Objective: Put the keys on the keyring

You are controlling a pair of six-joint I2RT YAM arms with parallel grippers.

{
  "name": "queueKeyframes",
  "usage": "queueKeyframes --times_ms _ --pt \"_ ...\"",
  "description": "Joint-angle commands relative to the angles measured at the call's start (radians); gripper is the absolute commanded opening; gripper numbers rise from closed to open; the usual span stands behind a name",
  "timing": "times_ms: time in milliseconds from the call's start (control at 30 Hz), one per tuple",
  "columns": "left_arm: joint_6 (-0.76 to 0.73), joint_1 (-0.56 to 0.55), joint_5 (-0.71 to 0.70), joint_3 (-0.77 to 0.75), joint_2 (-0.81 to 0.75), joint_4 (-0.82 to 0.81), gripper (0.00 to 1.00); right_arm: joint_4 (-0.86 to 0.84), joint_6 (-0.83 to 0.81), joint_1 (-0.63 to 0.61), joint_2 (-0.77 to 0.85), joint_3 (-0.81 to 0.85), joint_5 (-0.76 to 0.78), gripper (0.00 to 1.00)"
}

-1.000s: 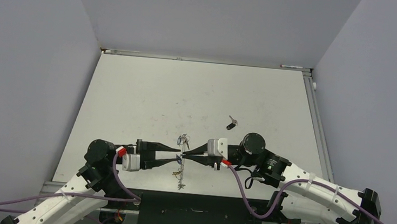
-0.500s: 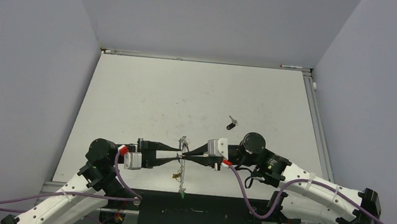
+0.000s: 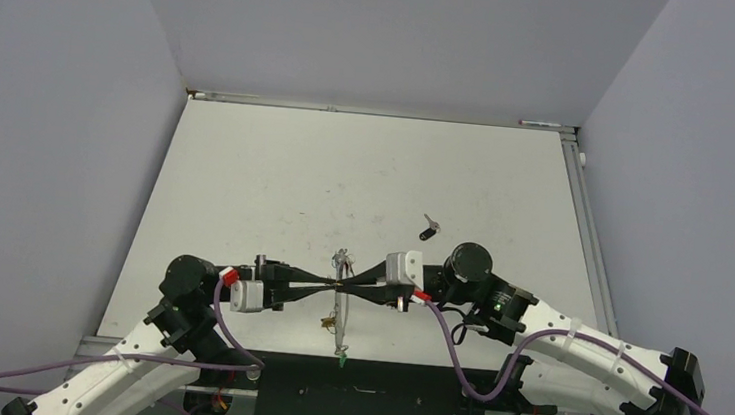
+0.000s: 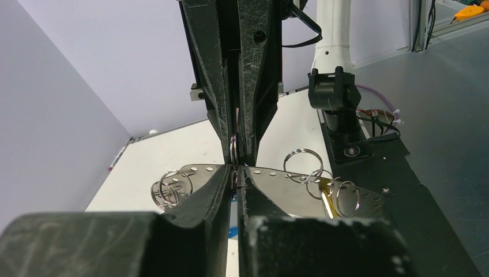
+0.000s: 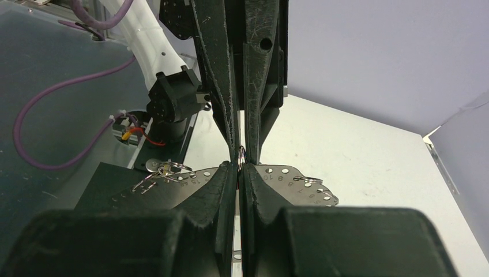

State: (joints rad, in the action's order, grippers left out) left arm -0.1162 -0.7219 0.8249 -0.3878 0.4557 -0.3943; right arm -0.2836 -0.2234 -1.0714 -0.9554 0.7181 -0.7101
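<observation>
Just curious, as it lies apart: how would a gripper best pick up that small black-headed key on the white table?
Probably by its black head, the bulkier end of the small black-headed silver key, coming straight down and closing across its width: it lies flat on the white table with open space around.

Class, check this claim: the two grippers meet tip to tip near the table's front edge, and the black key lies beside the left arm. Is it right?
One error: the black key lies beside the right arm, not the left; the top external view shows it. The left gripper and right gripper do meet tip to tip.
</observation>
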Motion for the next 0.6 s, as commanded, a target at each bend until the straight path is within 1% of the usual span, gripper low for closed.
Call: queueKeyframes --times_ms 0,167,267,433,567 --pt "-0.006 0.004 0.023 -0.022 0.013 -0.016 0.0 -0.167 0.028 -0.011 -0.029 0.034 -0.074 0.05" --pt "-0.012 0.005 0.029 -0.025 0.011 -0.01 0.0 -0.14 0.02 -0.013 -0.043 0.046 -0.082 0.06" --pt "-0.013 0.004 0.006 -0.025 -0.001 -0.007 0.0 -0.089 0.009 -0.013 -0.044 0.062 -0.058 0.12" --pt "-0.008 0.008 -0.043 -0.027 -0.014 -0.001 0.0 -0.039 -0.008 -0.013 -0.031 0.065 -0.026 0.26" --pt "-0.005 0.009 -0.066 -0.033 -0.013 0.006 0.0 0.01 -0.025 -0.013 -0.023 0.078 0.005 0.31"
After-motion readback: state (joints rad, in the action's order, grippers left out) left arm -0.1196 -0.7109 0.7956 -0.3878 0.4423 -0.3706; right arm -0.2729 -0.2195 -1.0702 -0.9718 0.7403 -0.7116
